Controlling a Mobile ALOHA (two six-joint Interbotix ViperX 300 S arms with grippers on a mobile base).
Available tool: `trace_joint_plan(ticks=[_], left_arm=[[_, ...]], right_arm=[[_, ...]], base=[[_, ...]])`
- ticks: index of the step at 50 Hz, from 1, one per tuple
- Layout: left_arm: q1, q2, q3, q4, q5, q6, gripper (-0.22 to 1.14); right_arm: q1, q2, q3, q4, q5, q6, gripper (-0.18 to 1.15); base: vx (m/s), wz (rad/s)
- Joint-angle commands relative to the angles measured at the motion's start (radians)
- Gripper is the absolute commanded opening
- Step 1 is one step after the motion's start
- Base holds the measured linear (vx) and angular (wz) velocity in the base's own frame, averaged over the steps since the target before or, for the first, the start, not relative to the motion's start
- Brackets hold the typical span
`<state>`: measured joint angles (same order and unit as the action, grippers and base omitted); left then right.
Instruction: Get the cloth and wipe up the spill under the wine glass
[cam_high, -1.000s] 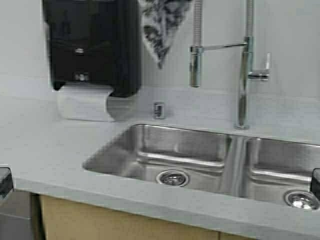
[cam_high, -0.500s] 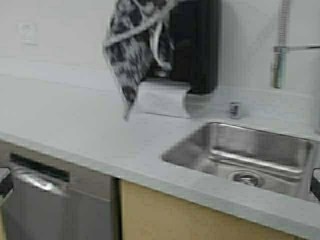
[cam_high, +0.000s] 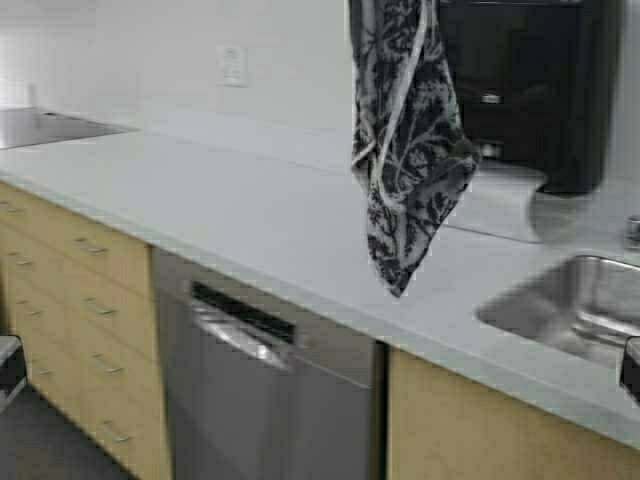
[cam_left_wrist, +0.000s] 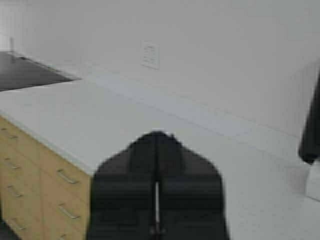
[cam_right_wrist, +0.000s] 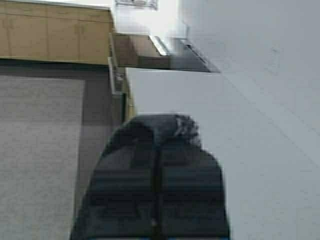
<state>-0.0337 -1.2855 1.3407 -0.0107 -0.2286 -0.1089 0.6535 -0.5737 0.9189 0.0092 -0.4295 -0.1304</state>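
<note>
The cloth (cam_high: 405, 150), dark with a white leafy print, hangs limp over the grey countertop (cam_high: 220, 200); its top runs out of the high view, so the grip is hidden there. In the right wrist view my right gripper (cam_right_wrist: 167, 122) is shut, with a bit of patterned cloth (cam_right_wrist: 186, 126) bunched at its tips. My left gripper (cam_left_wrist: 157, 137) is shut and empty, held over the counter. The wine glass and the spill are out of view.
A black paper towel dispenser (cam_high: 530, 90) hangs on the wall behind the cloth. A steel sink (cam_high: 570, 305) is at the right edge. A dishwasher (cam_high: 260, 380) and wooden drawers (cam_high: 80, 300) sit below the counter. A dark cooktop (cam_high: 40, 125) is far left.
The robot has moved left along the counter: the sink and dispenser slid right, the faucet left the view, and the dishwasher, drawers and cooktop came in. The held cloth swung.
</note>
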Motion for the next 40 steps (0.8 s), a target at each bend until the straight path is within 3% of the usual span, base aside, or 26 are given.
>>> trace_joint_plan(ticks=[1, 40], left_arm=[[0.002, 0.015, -0.009, -0.002, -0.005, -0.003, 0.02], [0.0, 0.017, -0.008, 0.0, 0.005, -0.012, 0.02]], right_arm=[[-0.014, 0.02, -0.006, 0.003, -0.02, 0.002, 0.07], [-0.112, 0.095, 0.005, 0.028, -0.041, 0.005, 0.07]], base=[[-0.06, 0.37], [-0.07, 0.4]])
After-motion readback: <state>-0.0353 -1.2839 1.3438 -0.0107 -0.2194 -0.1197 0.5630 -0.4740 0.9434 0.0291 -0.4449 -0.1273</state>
